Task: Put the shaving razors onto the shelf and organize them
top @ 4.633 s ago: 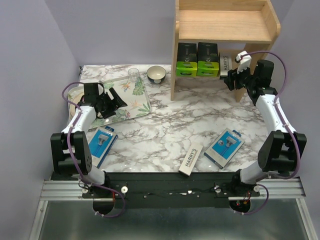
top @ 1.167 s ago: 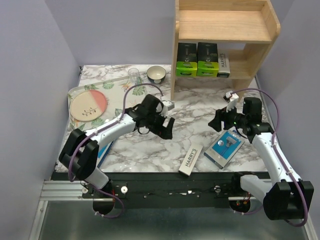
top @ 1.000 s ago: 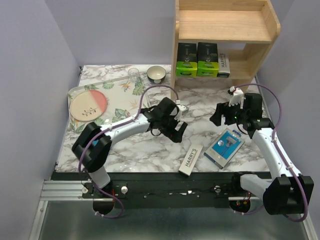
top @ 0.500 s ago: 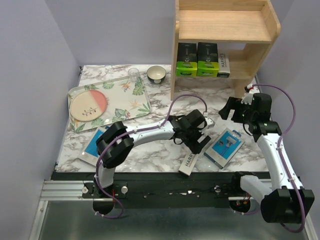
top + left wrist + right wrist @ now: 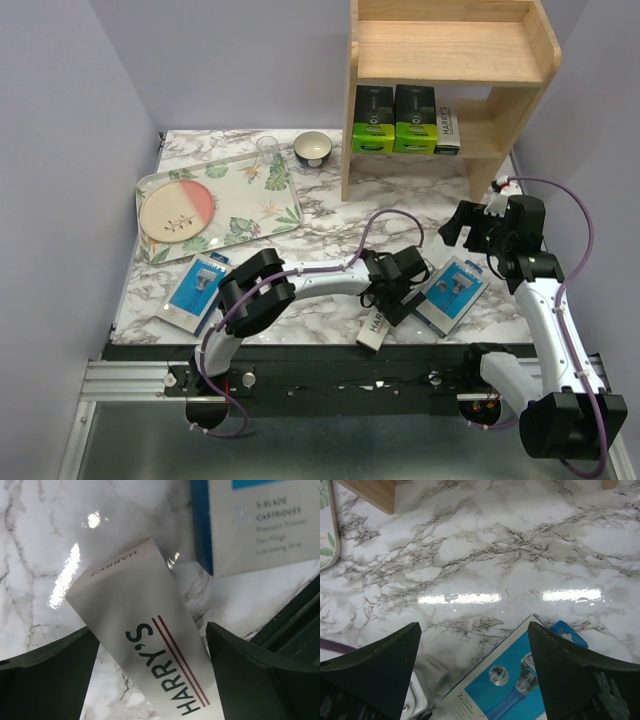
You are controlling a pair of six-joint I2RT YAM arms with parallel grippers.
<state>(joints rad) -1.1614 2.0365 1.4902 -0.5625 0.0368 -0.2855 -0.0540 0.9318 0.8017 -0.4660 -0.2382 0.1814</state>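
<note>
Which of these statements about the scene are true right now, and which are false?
1. The left hand is open, straddling the white Harry's box on the table. True.
2. The lower tier of the shelf holds four packs. False: three, two black-and-green boxes and one white box.
3. The right hand grips a blue pack. False: it is open and empty.
4. A blue pack lies near the tray. True.

"HARRY'S" on slim white box [image 5: 142, 645]
</note>
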